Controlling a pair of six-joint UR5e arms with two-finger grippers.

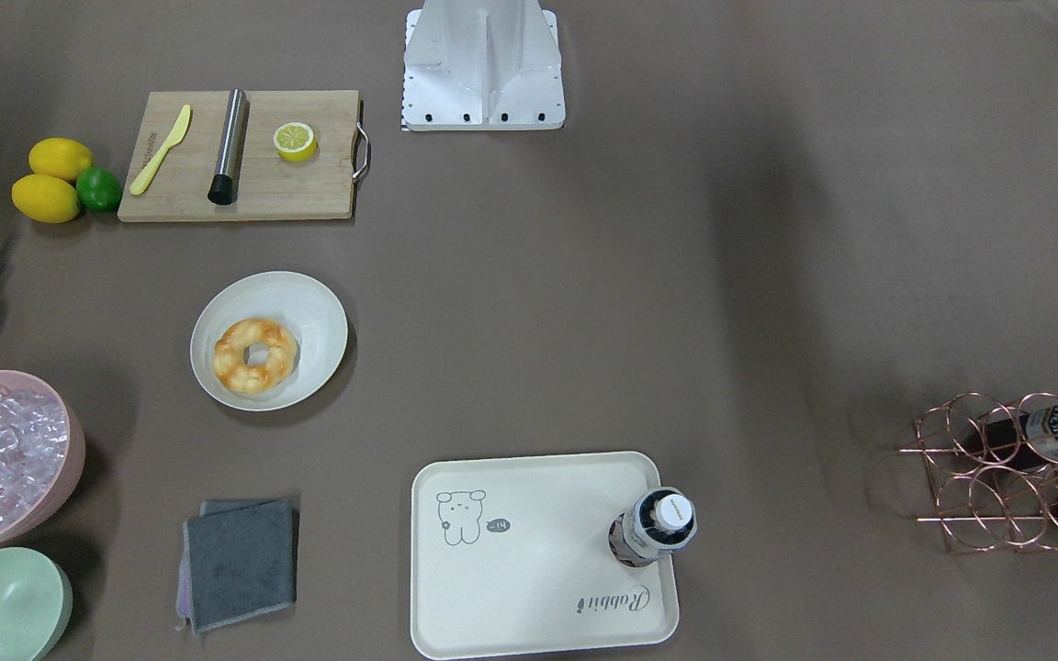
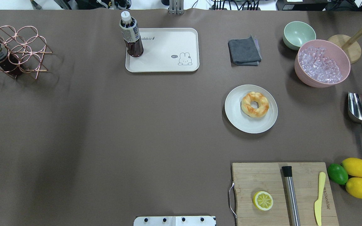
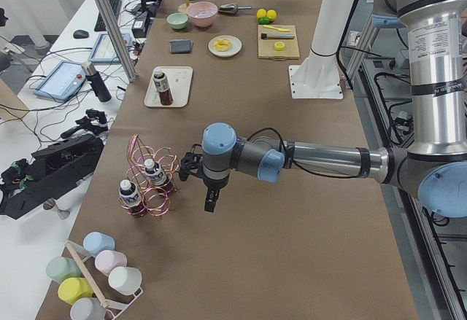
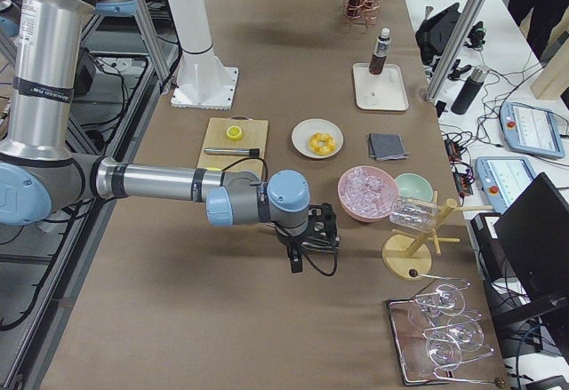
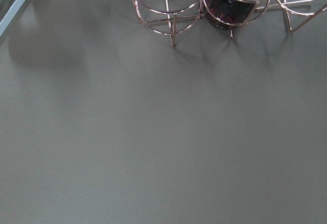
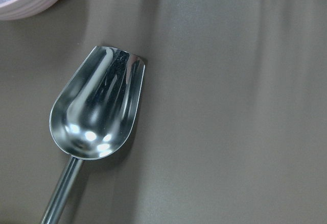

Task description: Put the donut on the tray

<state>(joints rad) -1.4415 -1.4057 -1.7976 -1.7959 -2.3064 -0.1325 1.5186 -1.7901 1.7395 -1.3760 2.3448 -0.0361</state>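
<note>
Nearest our base, on our right side, we see the wooden cutting board (image 2: pixel 262 179) with a halved lemon (image 2: pixel 263 200) lying on it. Both arms reach out low over the brown cloth at the table's two ends. The left gripper (image 3: pixel 210 203) hangs just beside the copper rack (image 3: pixel 149 185). The right gripper (image 4: pixel 296 262) hangs above the steel scoop (image 6: pixel 97 106), near the pink ice bowl (image 4: pixel 366 190). Only the side cameras show them, so we cannot tell whether their fingers are parted or closed.

Farther out, mid-table on our right, the donut (image 2: pixel 255 104) lies flat on a round white plate (image 2: pixel 240 121), slightly off its centre. Farthest out, near the table's far edge and well apart from the plate, sits the tray (image 2: pixel 168 47). A dark bottle (image 2: pixel 131 39) stands upright by the middle of its left side.
</note>
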